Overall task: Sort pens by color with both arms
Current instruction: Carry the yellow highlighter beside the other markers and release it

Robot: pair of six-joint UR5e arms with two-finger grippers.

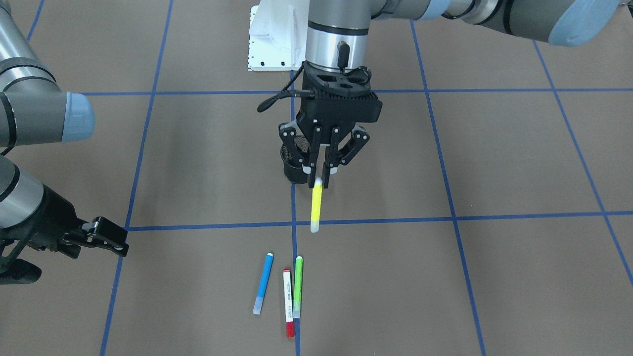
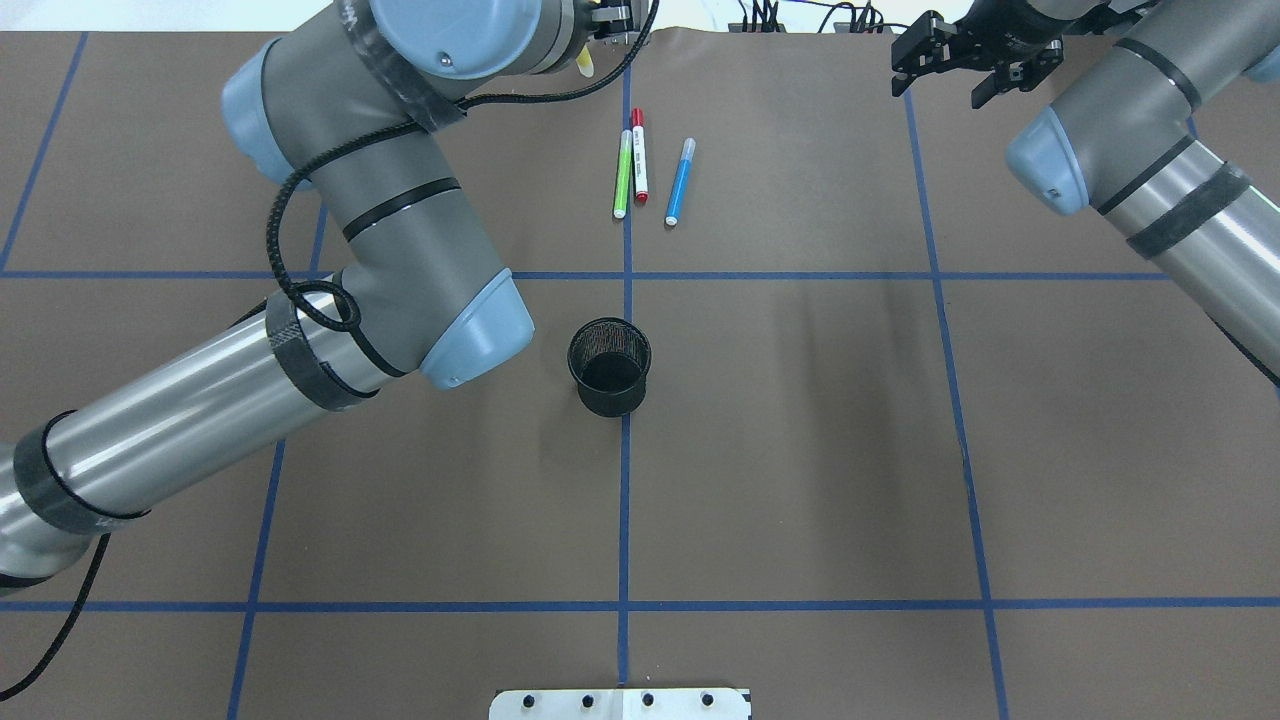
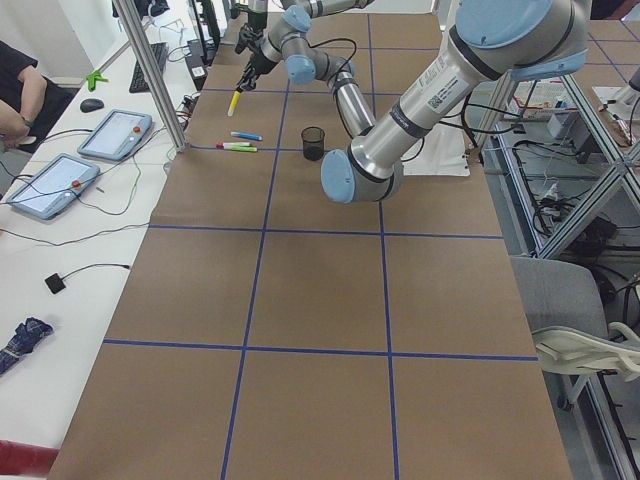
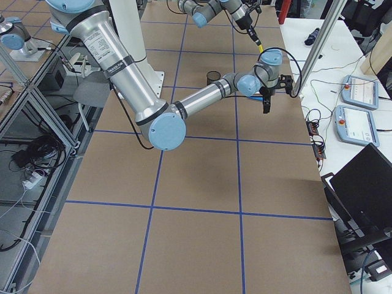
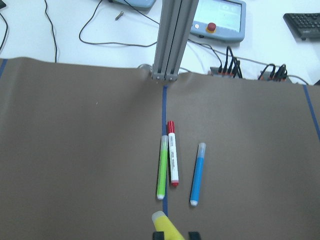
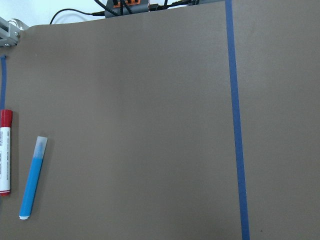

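From the front, the left gripper (image 1: 320, 177) has its black fingers closed tight on the pale upper end of the yellow pen (image 1: 316, 205). This slim round barrel hangs nearly upright in the air above the matte brown table (image 1: 494, 163), which is crossed by blue tape lines. Behind the fingers stands the mesh cup (image 1: 292, 170), a black wire cylinder. Nearer the camera three pens lie flat. The blue pen (image 1: 263, 283) lies slightly apart, and the white pen with red ends (image 1: 288, 301) lies touching or just beside the green pen (image 1: 297, 287). The right gripper (image 1: 111, 240) sits low at the view's left, holding nothing.

From overhead, the cup stands upright on the centre tape line, well apart from the pens, and its inside shows only a dark mesh floor. The right gripper's two prongs stand spread apart over bare table.

The left side view shows the yellow pen raised in the air, clear of the cup.

The left wrist view looks past the yellow pen's pale tip onto the three lying pens, roughly parallel.

The right wrist view shows the blue pen and part of the red-ended one; no fingers appear.
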